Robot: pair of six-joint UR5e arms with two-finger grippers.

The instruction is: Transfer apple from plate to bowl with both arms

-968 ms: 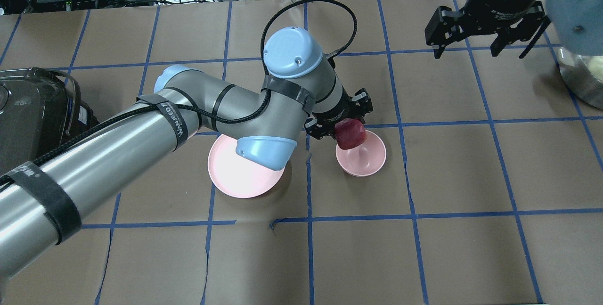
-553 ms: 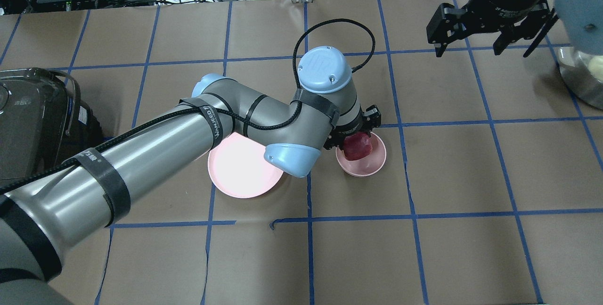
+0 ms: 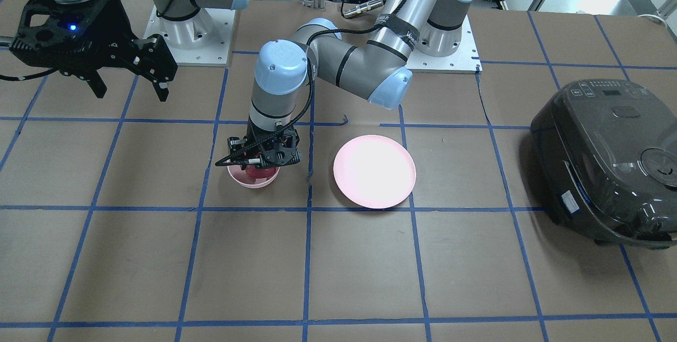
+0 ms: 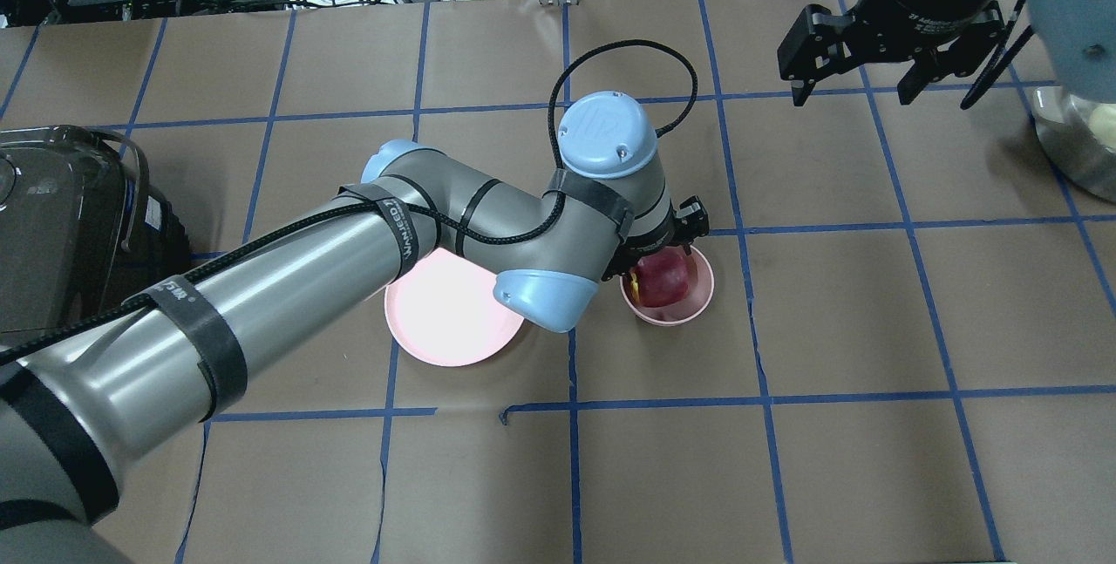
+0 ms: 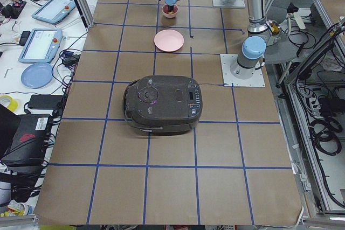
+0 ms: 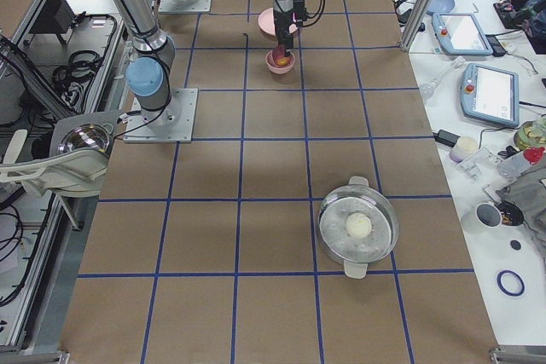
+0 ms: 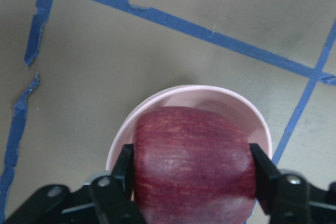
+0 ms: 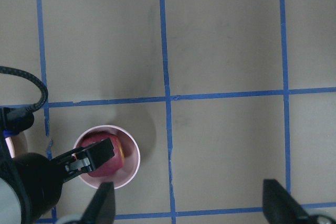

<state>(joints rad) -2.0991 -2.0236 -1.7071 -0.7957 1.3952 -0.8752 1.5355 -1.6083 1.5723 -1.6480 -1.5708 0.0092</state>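
Lowered since a second ago, the apple (image 4: 664,276) is now sunk inside the bowl (image 4: 690,309) rather than held above its rim, and the left wrist has come down over it. The fruit is being released from between the opening fingers of the left gripper (image 7: 192,170), its broader span set across the jaws and the bowl's floor directly beneath. The plate (image 4: 436,329) lies bare just beside. The right gripper (image 4: 850,91) is held spread wide, well apart.
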